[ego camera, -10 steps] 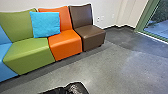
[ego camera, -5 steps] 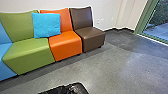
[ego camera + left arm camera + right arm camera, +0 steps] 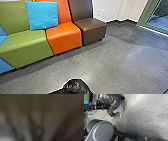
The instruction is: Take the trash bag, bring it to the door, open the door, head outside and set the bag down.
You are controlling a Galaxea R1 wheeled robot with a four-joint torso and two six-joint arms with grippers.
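Trash bag (image 3: 112,100), dark and shiny, has a pale, see-through tail (image 3: 120,109) in the right wrist view; the head view catches only a black, crinkled part of it, low and near the robot. The left wrist view has dim, blurred folds up close. The left hand (image 3: 58,92) is at the bag and holding it; the right hand is clear of the bag, but how it stands otherwise, and whether it holds anything, I cannot tell. Beyond the bag and to its left come a green seat (image 3: 26,46) and an orange seat (image 3: 64,35), a blue pillow (image 3: 42,15) leaning on their backs. A brown seat (image 3: 92,28) is almost straight beyond it. Grey floor (image 3: 113,66) runs between bag and green frame (image 3: 146,15), far ahead to the right. The bag's long axis lies aslant to the arm, tail pointing towards the robot's side; its tilt is unclear.
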